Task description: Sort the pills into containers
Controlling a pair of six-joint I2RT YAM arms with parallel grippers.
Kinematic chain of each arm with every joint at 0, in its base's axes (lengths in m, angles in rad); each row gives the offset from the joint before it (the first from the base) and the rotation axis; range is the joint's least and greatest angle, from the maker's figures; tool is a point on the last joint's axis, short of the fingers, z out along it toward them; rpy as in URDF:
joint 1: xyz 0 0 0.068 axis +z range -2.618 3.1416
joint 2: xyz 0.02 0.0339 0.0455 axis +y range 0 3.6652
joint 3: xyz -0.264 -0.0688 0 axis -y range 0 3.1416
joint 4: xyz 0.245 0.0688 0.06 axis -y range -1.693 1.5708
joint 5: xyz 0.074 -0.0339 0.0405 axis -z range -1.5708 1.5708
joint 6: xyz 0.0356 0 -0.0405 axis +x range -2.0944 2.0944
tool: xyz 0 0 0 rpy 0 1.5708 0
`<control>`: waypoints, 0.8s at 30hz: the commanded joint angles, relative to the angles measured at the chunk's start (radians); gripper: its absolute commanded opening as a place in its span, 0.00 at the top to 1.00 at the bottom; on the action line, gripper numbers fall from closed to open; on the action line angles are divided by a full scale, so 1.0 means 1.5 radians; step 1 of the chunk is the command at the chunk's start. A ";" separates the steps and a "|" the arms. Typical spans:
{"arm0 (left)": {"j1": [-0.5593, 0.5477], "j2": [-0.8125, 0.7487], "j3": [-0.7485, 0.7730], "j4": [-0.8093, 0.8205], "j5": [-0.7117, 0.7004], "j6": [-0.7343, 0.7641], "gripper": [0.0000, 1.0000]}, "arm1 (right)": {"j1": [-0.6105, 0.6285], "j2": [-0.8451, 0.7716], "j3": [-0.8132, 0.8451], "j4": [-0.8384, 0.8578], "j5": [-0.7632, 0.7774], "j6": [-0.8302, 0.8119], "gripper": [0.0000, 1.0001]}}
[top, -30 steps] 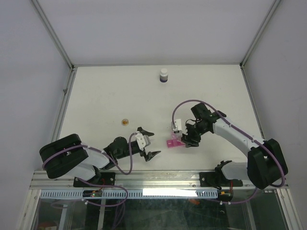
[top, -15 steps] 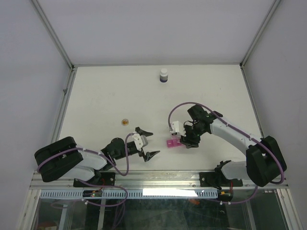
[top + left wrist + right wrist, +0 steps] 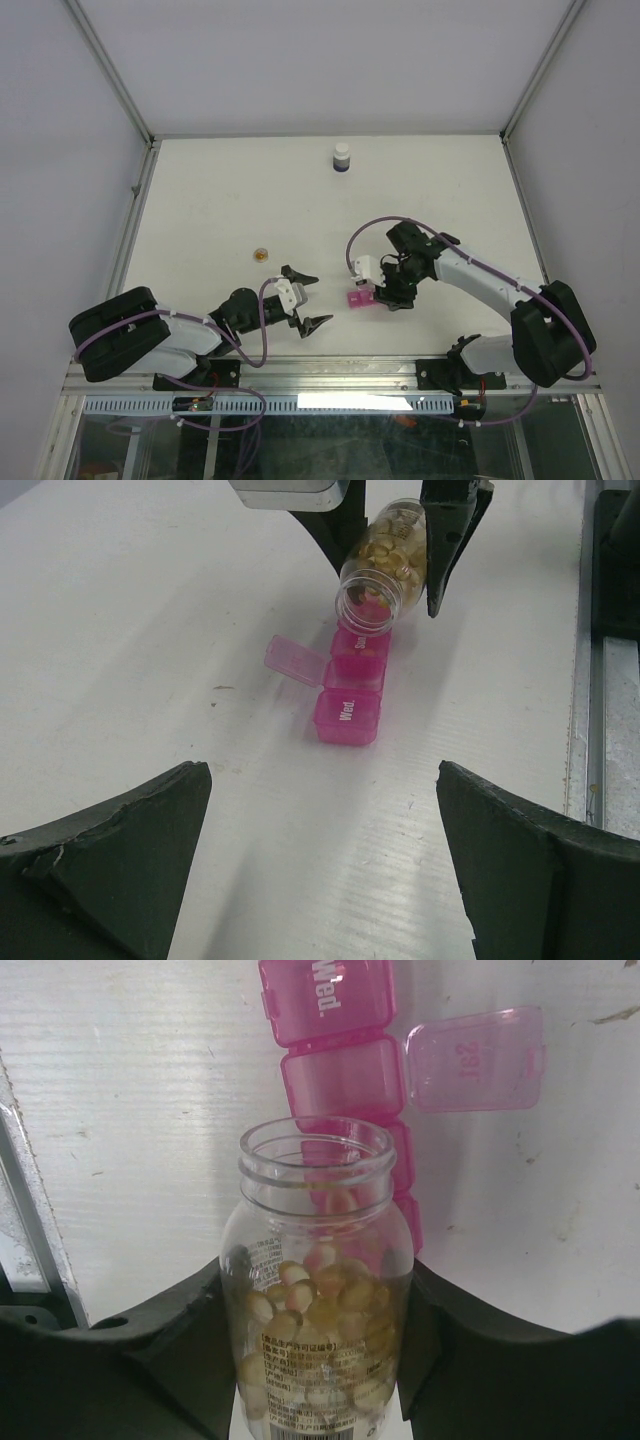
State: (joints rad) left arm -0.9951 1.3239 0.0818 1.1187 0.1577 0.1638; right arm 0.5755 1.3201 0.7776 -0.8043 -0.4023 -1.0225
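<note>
Your right gripper [image 3: 315, 1360] is clamping the small clear bottle [image 3: 385, 555] between its two fingers, one finger on each side of the glass. The bottle is standing uncapped and tilted, with its mouth pointing down at the pink pill organiser [image 3: 352, 685] and hanging just above it. The pills [image 3: 320, 1305] are lying inside the bottle as a yellowish heap. The organiser is lying flat on the table [image 3: 220, 200], and the lid [image 3: 295, 660] of the compartment next to the one marked "Wed." is standing open to the side. Over which compartment the mouth is hanging, I cannot tell. Your left gripper [image 3: 308, 298] is holding its jaws wide apart with nothing between them, near the organiser and facing it.
</note>
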 commanded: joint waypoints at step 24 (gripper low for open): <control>-0.004 -0.015 -0.011 0.014 0.005 -0.013 0.01 | 0.048 0.033 0.034 0.002 0.094 0.043 1.00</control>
State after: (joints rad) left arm -0.9951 1.3212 0.0814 1.1099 0.1577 0.1558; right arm 0.6342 1.3556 0.8005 -0.8043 -0.2920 -0.9821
